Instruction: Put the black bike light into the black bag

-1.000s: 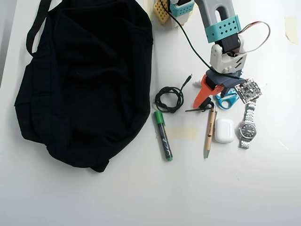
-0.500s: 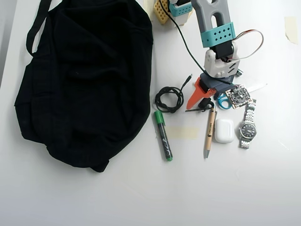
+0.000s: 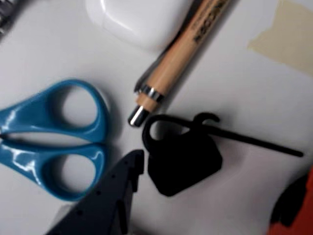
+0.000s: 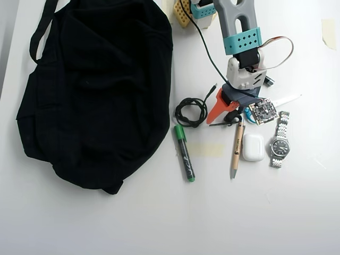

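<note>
With fingers spread, the gripper (image 4: 227, 118) straddles the black bike light (image 3: 183, 157), which lies on the table beside the wooden pen (image 3: 176, 54), at 3 o'clock from the black bag (image 4: 90, 90).

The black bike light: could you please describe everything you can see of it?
The black bike light is a small matte black lump with a thin strap tail running right and a hooked loop on top. It lies flat on the white table, just below the wooden pen tip, between the open gripper fingers, ungrasped.
</note>
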You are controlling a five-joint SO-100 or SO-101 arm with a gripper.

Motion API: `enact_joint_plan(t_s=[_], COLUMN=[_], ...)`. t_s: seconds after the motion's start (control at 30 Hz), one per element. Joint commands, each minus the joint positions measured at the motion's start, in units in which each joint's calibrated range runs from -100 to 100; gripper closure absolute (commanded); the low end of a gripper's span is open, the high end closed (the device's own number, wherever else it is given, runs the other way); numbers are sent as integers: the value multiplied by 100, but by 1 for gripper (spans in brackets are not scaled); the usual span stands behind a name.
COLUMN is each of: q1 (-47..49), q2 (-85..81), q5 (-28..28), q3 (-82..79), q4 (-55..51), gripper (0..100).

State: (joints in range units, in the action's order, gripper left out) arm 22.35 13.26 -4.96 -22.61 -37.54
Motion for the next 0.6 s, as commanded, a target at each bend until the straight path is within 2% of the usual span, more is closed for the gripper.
enact_joint_plan(t_s=[0.0,0.37,0.57], q1=[-28,-28,1], q2=[68,151,151], q5=[19,19,19], q3=[96,96,105], q4=[84,283,489], gripper=[59,59,67])
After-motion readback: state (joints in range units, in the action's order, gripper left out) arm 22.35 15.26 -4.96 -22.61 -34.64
